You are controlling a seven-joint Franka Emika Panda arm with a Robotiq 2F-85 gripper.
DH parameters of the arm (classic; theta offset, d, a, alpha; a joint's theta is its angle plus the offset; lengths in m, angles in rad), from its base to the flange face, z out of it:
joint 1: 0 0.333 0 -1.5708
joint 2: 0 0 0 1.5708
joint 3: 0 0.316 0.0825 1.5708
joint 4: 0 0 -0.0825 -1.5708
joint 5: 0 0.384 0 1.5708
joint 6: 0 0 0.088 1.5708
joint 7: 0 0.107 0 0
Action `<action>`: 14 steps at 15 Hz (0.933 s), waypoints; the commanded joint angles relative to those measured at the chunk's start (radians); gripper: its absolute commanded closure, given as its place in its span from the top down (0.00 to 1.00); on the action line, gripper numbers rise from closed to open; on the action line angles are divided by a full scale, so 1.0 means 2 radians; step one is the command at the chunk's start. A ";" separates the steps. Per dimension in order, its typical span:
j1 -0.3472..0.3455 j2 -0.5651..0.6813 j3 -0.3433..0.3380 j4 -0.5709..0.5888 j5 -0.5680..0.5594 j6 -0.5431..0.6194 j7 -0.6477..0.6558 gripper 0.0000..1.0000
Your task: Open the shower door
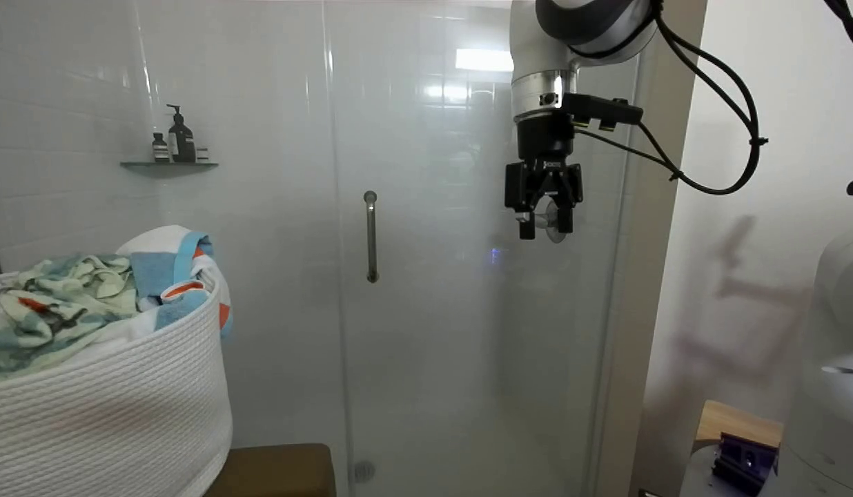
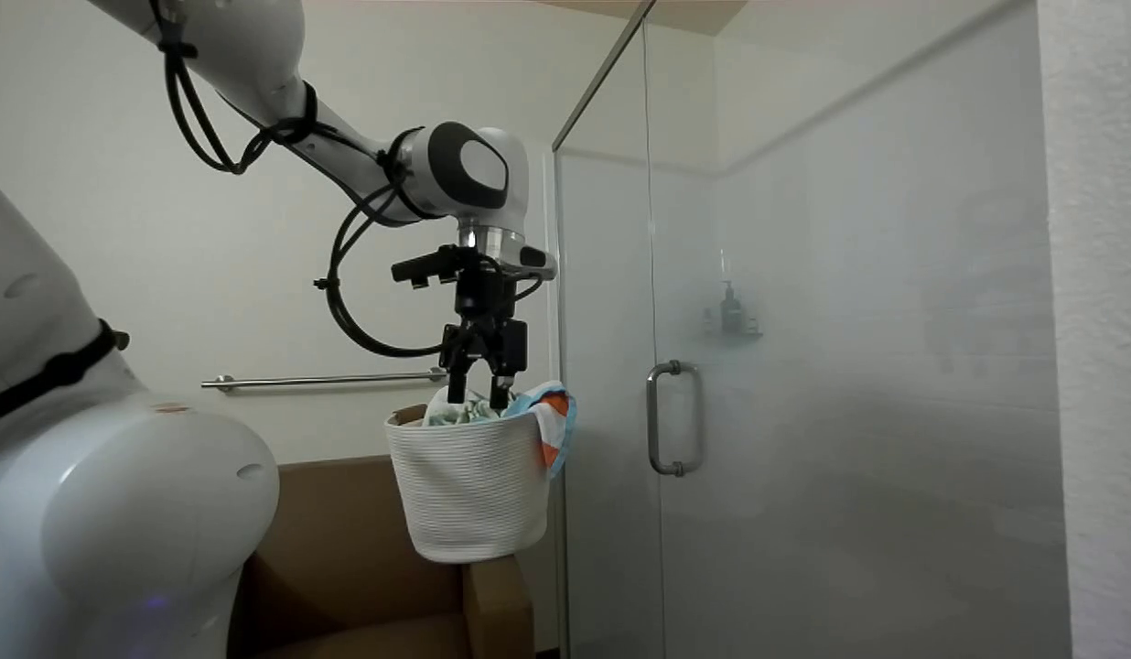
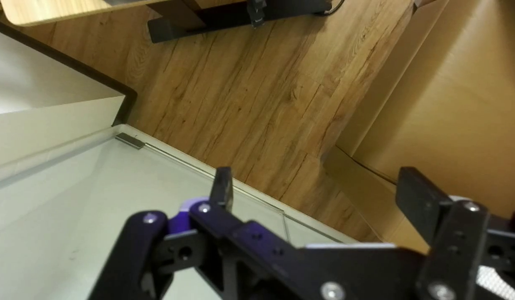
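The shower door (image 1: 426, 331) is a tall clear glass panel, also in an exterior view (image 2: 858, 549). It looks shut, in line with the fixed glass panel (image 1: 275, 386). Its vertical silver handle (image 1: 371, 237) is at mid height by the seam and shows in an exterior view (image 2: 654, 419). My gripper (image 1: 546, 228) is open, points down and is apart from the handle, on the room side. It also shows in an exterior view (image 2: 479, 392). In the wrist view my gripper (image 3: 316, 177) has nothing between its fingers; the handle is out of view there.
A white woven basket (image 2: 469, 490) with towels stands by a brown couch (image 2: 355, 531). A towel bar (image 2: 328, 381) is on the wall. A corner shelf (image 1: 170, 164) with bottles is inside the shower. A clear round disc (image 1: 553, 222) shows between my fingers; its depth is unclear.
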 commanded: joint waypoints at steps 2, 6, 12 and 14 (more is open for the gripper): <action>-0.004 0.000 0.003 0.001 0.001 -0.001 -0.002 1.00; -0.003 0.004 0.004 0.001 0.004 0.006 -0.001 1.00; 0.003 0.036 0.037 -0.002 -0.019 0.197 0.013 1.00; -0.002 0.053 0.062 -0.002 -0.047 0.264 0.032 1.00</action>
